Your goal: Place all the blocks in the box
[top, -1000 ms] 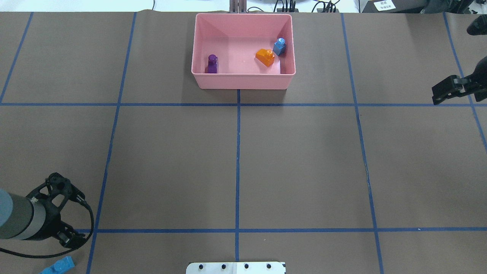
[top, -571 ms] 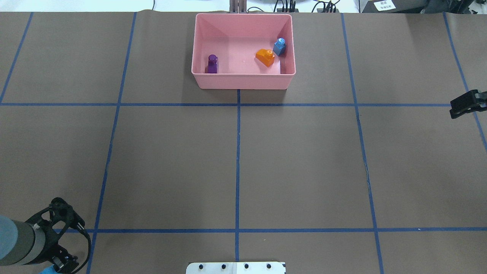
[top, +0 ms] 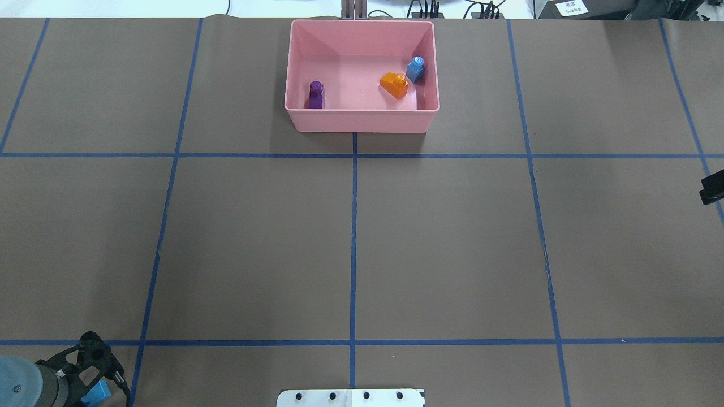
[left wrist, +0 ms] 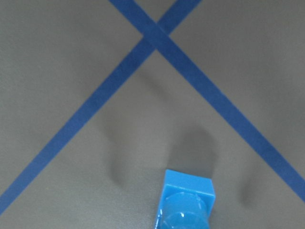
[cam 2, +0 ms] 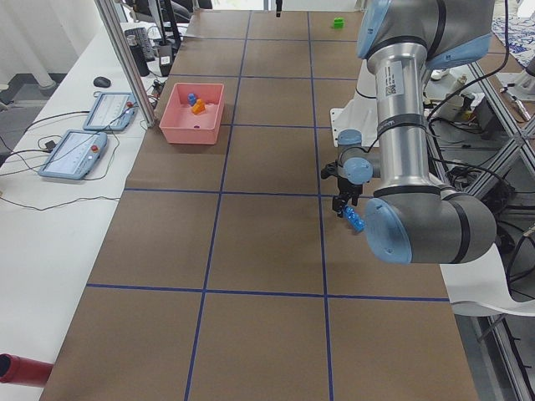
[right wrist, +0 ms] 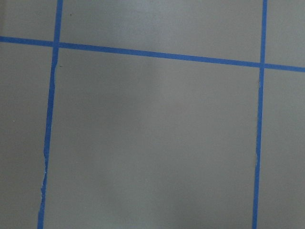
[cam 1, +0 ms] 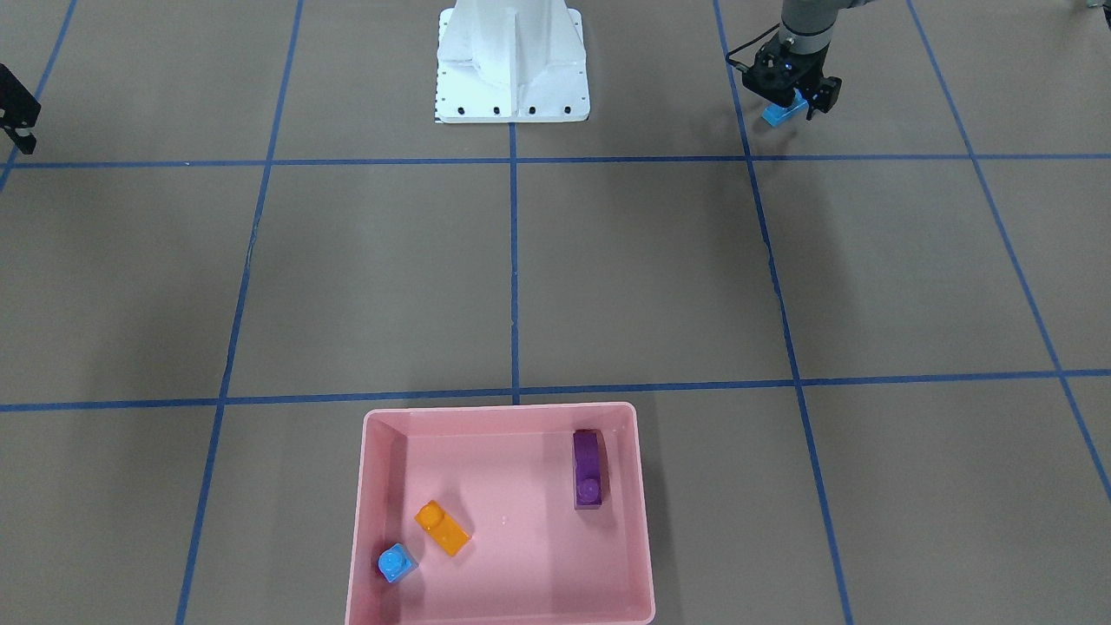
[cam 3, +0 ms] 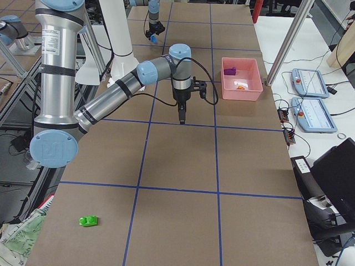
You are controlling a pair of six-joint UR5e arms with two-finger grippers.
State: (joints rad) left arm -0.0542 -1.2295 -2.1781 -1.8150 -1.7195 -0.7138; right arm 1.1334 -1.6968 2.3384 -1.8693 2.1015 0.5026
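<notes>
You have five blocks in all: three in the box and two out on the desk (top: 452, 243). There is one pink box (top: 362, 120), at the far middle edge of the desk from the robot. In it are one purple block (top: 316, 94) by the near wall on the robot's left side, plus one orange block (top: 395, 85) and one small blue block (top: 416, 69) just beside each other on the right side. You can't tell whether those two touch. The one long blue block (cam 1: 784, 112) is at the robot's near left corner of the desk, close to a crossing of the blue tape lines (left wrist: 157, 36). It sits under the left hand (cam 1: 793, 97). That hand points down with its fingers spread, one on each side of the block, and the block's end pokes out below. Whether the fingers touch it is not clear, and the wrist view shows only the block's studded end at the bottom edge. The one green block (cam 3: 89, 220) lies alone far off at the robot's right end of the desk, well apart from everything. The right hand (cam 3: 182, 119) hangs over bare desk on the robot's right, pointing down. Only a sliver of it shows in the overhead and front views, so you can't tell how far open it is, and nothing is seen in it. One white robot base (cam 1: 512, 61) stands mid-desk on the robot's side.
</notes>
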